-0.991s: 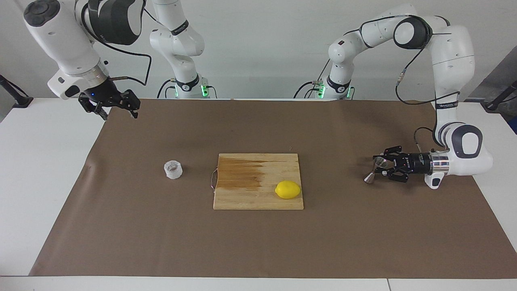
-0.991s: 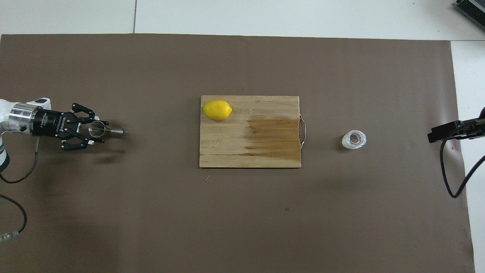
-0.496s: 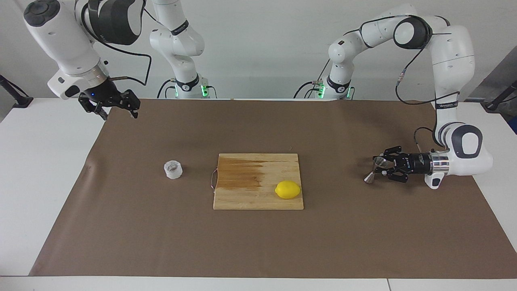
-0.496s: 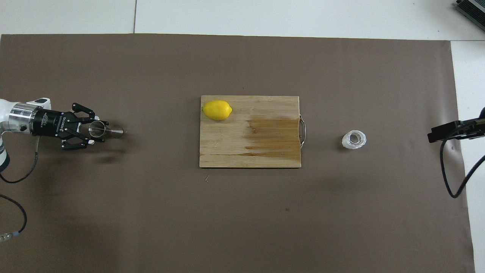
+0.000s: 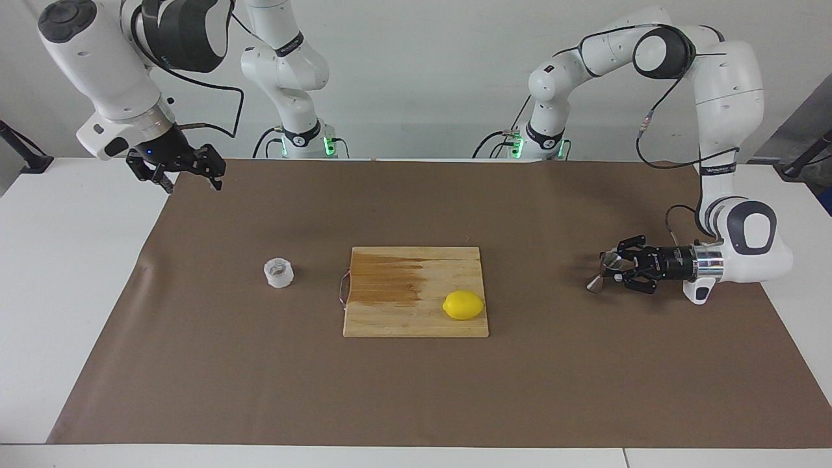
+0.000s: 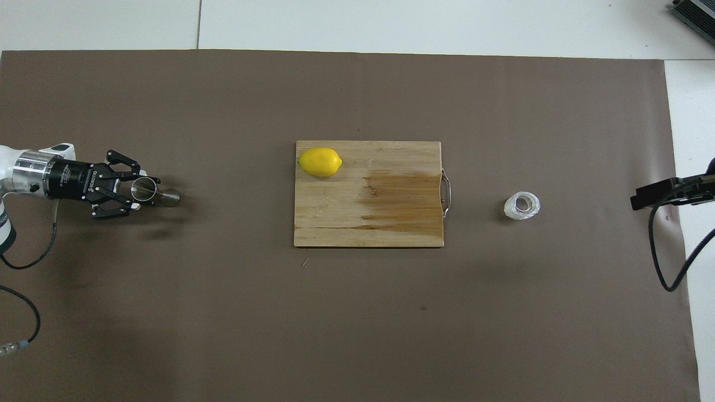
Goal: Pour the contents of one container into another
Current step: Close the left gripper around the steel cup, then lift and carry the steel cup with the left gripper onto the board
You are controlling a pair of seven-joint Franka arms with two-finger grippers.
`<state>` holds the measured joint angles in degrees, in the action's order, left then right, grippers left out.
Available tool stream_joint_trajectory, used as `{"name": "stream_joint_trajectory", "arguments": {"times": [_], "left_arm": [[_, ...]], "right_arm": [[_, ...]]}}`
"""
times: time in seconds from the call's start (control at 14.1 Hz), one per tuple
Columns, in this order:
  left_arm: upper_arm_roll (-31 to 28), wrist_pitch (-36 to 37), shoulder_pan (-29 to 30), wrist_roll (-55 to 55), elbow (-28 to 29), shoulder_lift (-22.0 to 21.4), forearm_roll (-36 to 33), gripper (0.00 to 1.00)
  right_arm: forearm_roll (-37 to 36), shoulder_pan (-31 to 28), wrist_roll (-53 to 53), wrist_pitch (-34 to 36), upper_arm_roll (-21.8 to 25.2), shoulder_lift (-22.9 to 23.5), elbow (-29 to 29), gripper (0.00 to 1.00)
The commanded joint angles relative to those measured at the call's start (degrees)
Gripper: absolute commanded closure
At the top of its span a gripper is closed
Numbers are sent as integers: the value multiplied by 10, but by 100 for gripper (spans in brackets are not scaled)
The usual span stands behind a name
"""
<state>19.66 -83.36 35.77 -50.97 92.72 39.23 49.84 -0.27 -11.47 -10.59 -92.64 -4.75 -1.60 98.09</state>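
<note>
Jigger (image 5: 606,271) pinched at the left arm's end of the brown mat (image 5: 416,403), cup (image 5: 279,273) waiting near the other end.

Facing view: we judge the risk is slippage, since the left gripper (image 5: 616,270) reaches in level and clamps only the tilted steel jigger's upper cone, so it could twist or drop when lifted. The whitish cup stands beside the cutting board (image 5: 390,312), toward the right arm's end; the right gripper (image 5: 188,179) waits above the mat's edge, jaws spread, holding nothing. Overhead view: we see the left gripper (image 6: 144,190) with its fingertips pressed on the jigger (image 6: 156,192) near the mat's edge, well apart from the cup (image 6: 522,205). The lemon (image 6: 320,162) sits at a corner of the board.
</note>
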Motion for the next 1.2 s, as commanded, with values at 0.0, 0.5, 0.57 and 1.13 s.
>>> {"name": "stream_joint_trajectory", "arguments": {"times": [0.0,0.5,0.57,1.13], "left_arm": [[8,-5,9,-9,8,-1,11,63],[16,10,9,-13,7,-1,33,100],[20,22,9,-14,7,-2,46,100],[64,8,-55,-18,40,-35,148,100]], "right_arm": [[-4,-4,-7,1,-3,-3,2,0],[-4,-4,-6,1,-3,-3,2,0],[-4,-4,-6,1,-3,-3,2,0],[-4,-4,-6,1,-3,-3,2,0]]}}
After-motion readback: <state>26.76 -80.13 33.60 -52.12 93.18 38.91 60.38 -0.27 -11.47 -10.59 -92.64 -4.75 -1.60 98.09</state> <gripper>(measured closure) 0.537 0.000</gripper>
